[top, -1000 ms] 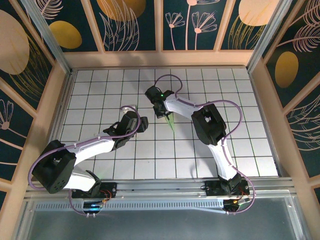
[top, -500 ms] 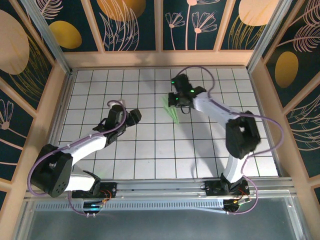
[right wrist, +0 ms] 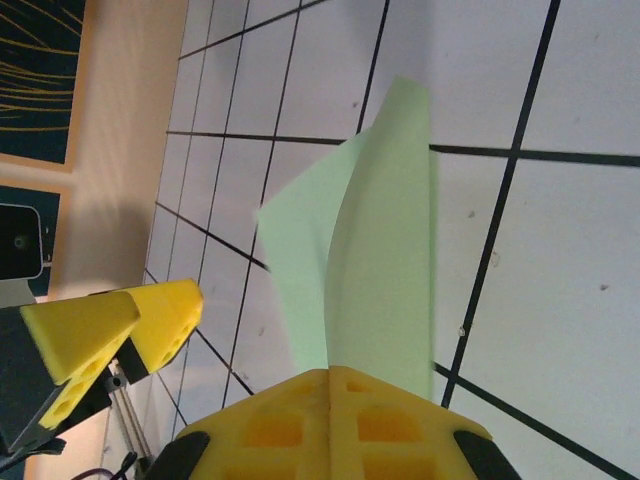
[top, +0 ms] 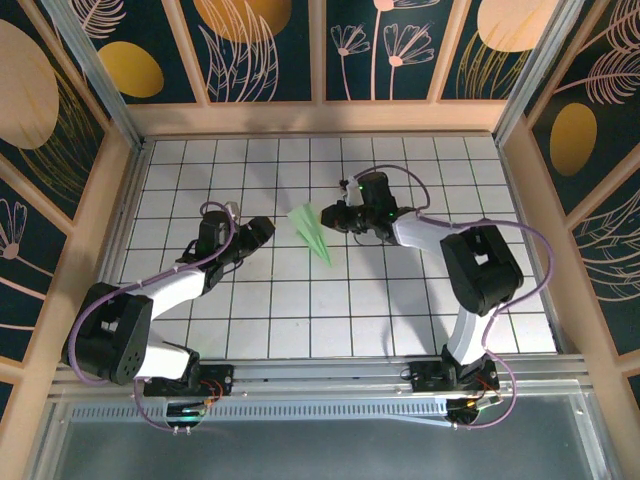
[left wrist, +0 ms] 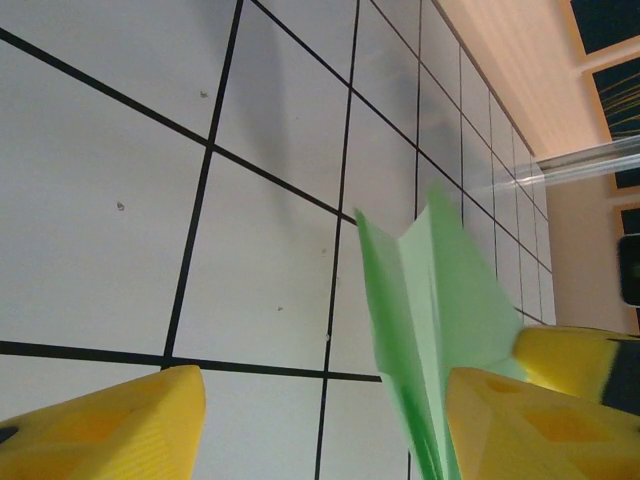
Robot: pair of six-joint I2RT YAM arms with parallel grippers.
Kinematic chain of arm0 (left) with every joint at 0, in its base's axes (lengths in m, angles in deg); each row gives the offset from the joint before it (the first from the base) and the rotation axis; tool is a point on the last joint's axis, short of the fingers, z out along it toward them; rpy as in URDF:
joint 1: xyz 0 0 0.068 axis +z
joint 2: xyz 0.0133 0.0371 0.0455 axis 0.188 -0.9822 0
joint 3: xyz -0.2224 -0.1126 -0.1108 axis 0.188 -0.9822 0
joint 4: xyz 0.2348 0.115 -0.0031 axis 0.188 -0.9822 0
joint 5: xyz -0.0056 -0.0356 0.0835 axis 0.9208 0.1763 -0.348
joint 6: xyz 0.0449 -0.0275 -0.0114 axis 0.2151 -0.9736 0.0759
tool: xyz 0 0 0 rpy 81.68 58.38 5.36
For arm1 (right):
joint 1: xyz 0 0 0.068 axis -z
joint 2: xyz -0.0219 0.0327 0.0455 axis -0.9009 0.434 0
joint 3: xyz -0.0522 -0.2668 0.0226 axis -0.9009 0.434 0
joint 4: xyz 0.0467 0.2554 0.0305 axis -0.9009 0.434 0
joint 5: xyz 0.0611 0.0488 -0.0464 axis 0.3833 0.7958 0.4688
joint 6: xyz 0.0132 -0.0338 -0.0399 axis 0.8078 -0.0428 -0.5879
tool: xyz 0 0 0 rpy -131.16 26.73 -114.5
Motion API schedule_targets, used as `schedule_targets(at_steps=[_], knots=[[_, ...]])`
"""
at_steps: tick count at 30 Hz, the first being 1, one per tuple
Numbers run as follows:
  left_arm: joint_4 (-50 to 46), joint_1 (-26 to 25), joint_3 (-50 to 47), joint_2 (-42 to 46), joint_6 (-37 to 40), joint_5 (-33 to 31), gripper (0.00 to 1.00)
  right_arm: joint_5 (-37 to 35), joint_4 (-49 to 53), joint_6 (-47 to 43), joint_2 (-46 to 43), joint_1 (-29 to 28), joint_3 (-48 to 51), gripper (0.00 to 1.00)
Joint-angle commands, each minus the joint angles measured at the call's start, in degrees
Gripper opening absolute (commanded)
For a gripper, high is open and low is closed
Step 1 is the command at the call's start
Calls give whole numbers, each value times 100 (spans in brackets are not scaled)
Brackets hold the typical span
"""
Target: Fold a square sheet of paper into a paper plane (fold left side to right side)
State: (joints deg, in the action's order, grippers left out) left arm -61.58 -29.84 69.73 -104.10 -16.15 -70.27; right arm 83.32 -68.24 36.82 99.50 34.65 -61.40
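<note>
Right end effector (right wrist: 331,388) pinches paper plane (top: 313,236); nose points near-right, diagonal.

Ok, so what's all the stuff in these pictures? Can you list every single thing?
pale-green folded paper plane: one, pale green, over the middle of the table, pinched in the right hand.
white grid-tiled table top: one, white with black lines, under everything.
wooden walls with dark leaf-and-flower panels: three sides, tan, dark blue and gold, around the table.
silver metal rail: one, grey, along the near edge by the arm bases.
white-and-black robot arms: two, left arm and right arm, reaching in from the near edge.
left hand: one, yellow fingers, open, beside the plane, holding nothing.
right hand: one, yellow fingers, shut on the plane.
</note>
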Motion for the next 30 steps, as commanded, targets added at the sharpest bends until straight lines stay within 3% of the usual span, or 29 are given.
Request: schedule_targets(at_steps=[1,11,30], knots=[[-50,55,-51,131,15,-159,64,213,-795,321,321,80,218,0],[-538,55,165,260,285,-433,64,-276,-794,124,320,367,664,0],[-363,50,357,-399,304,-22,61,-261,-582,-98,247,431,766,0]])
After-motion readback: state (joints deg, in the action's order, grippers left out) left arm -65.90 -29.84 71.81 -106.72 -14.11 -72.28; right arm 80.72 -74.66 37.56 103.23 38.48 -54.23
